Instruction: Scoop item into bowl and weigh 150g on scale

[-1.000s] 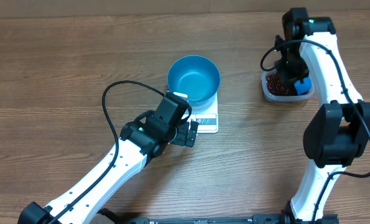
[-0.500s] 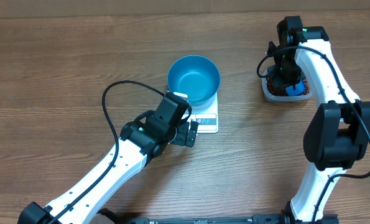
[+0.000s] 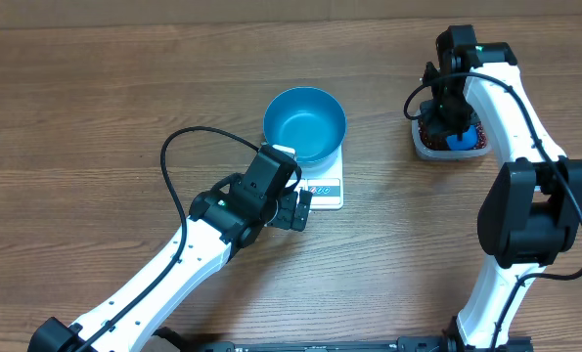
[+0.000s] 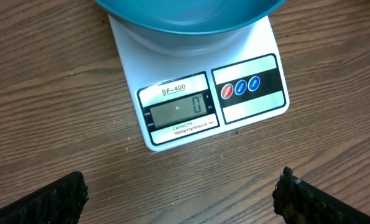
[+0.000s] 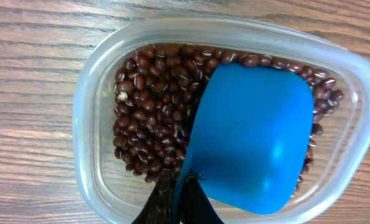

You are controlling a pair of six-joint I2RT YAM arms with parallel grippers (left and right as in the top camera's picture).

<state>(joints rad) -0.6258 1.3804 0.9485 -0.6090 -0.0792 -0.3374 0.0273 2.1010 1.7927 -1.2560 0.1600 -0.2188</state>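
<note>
We start with the small blue scoop (image 5: 253, 137). It sits in the clear plastic tub (image 5: 85, 112), bottom side up to the wrist camera, and it rests on the beans (image 5: 150, 106). The beans lie under it and all around it, mostly on its left side in the right wrist view. They are small, dark red-brown, and fill the floor of the tub.

The right gripper (image 5: 175, 199) is pinched tight on the thin handle end of the scoop, at the near edge of the tub. Its two dark fingers press close together there.

From above, we see the tub at the far right of the wooden table (image 3: 95, 108), with the right arm reaching down into it.

Well apart, near the middle of the table, the blue bowl (image 3: 304, 122) stands on the white scale (image 4: 191, 106). The screen on the scale shows a zero.

The left gripper (image 4: 181, 199) hangs just in front of the scale with its fingers spread wide. It holds nothing and touches nothing.
</note>
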